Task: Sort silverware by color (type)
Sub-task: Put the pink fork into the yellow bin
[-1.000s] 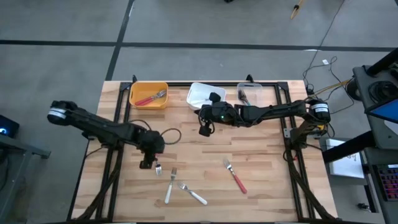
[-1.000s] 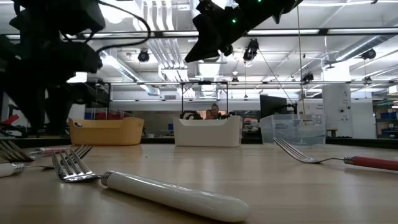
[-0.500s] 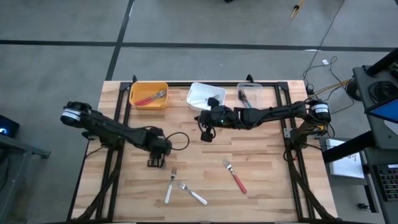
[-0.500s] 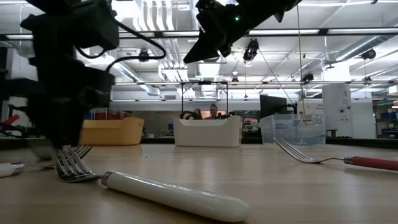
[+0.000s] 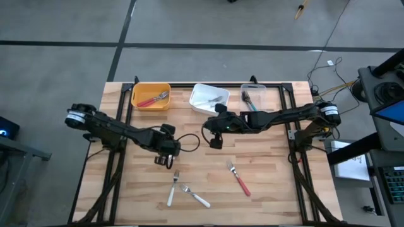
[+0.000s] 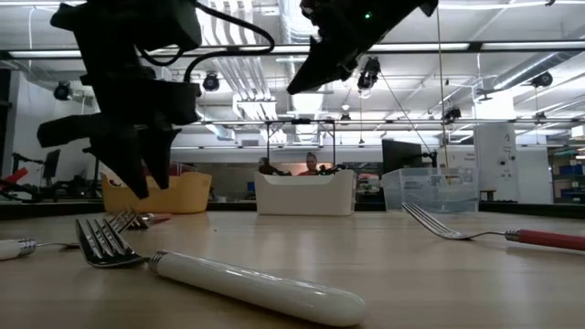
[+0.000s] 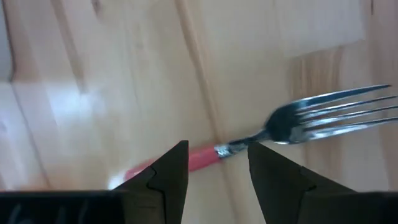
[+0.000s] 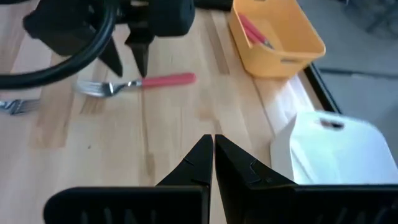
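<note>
Left gripper (image 5: 165,157) hangs over the left-centre of the bench (image 5: 271,195), clear of the surface in the low view; its fingers (image 7: 171,168) are spread and hold nothing. A red-handled fork (image 7: 292,123) lies flat on the wood directly under it, its neck showing in the gap between the two fingers; no contact can be made out; in the right wrist view the same fork lies just below the fingertips, head pointing away from the orange bin (image 5: 151,96).

Right gripper (image 8: 212,152) is held above the bench middle, in front of the white bin (image 5: 201,101); fingers pressed together, empty.

Remaining loose silverware, front of bench: two white-handled forks (image 5: 172,189) lying near each other; a second red-handled fork (image 5: 239,179) alone to their right, well apart from both grippers.

Bins along the far edge: orange bin holds red-handled pieces; white bin holds at least one piece, handle colour not legible; the clear bin (image 5: 255,88) holds a teal-handled piece.
</note>
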Robot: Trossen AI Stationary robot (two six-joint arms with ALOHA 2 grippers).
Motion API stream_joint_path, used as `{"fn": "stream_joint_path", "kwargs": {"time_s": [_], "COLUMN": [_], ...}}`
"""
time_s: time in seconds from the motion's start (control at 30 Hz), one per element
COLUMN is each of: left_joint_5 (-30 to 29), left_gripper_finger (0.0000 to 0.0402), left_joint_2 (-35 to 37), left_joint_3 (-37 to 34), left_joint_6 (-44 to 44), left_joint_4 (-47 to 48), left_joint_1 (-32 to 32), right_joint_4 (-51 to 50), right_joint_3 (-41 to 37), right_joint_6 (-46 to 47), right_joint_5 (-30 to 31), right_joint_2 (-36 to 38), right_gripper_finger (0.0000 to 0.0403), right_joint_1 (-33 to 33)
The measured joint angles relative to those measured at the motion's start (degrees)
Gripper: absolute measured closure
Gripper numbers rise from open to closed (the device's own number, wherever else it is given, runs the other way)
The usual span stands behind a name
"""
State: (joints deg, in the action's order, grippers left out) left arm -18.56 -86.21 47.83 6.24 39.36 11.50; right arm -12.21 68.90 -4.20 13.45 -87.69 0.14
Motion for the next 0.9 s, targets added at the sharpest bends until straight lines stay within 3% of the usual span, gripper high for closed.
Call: {"fn": "stream_joint_path", "kwargs": {"time_s": [0.43, 0.9], "left_joint_5": [3.3, 6.6], "left_gripper_finger": [0.0283, 0.029], "left_joint_2": [-1.9, -8.0], "left_joint_3": [0.2, 0.4], "left_joint_6": [29.4, 31.7], "left_joint_4": [0.7, 1.3], "left_joint_1": [-9.0, -9.9], "right_joint_4": [-15.2, -14.2], "right_joint_3": [-0.7, -7.8], "right_joint_6": [3.5, 4.9], "right_joint_5": [0.0, 0.0], "right_joint_2": [12.2, 17.5], "right_gripper_finger": [0.0394, 0.0394], "right_joint_1": [0.0, 0.0]}}
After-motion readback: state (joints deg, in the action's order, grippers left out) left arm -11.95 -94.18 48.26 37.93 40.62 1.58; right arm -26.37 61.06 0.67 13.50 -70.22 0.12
